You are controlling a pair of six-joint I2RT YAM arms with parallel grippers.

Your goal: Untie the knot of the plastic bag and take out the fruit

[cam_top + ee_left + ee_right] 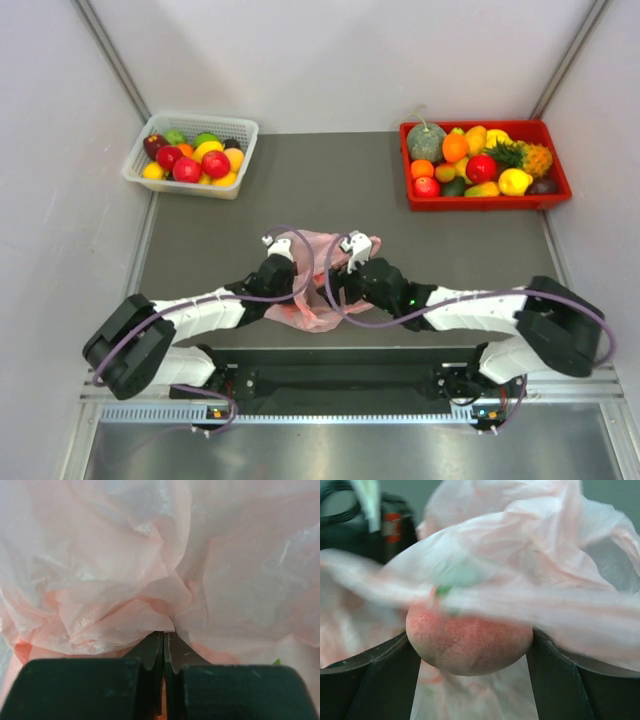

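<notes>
- Where my two arms meet over the dark table mat (230, 225), the pink plastic bag (318, 256) lies crumpled between and beneath my wrists, near the mat's front edge.
- Left wrist view: my left gripper (164, 636) has its fingers pressed together with only a hairline gap. The tips pinch a fold of the bag's pink film, and crumpled plastic fills the rest of this view.
- Right wrist view: my right gripper (470, 635) has its fingers closed against the two sides of a pinkish peach (470, 652). The fruit sits between them, its speckled skin bare toward the camera.
- Bag film drapes over the top of the peach, and a blurred pink strip (535, 607) runs across the view just above it. I cannot tell whether this strip belongs to the knot, nor whether the peach is inside the bag's mouth or outside it.
- A green patch (452, 575) shows through the film just above the peach; it is too blurred to identify.
- White basket (182, 188), rear left of the mat: it is filled with small fruits in red, yellow, green and orange.
- Red tray (480, 203), rear right of the mat: it holds a green melon (426, 142), a pineapple (530, 158), orange fruits, red fruits and yellow pieces packed side by side.
- Both containers stand well apart from the bag and from my grippers.
</notes>
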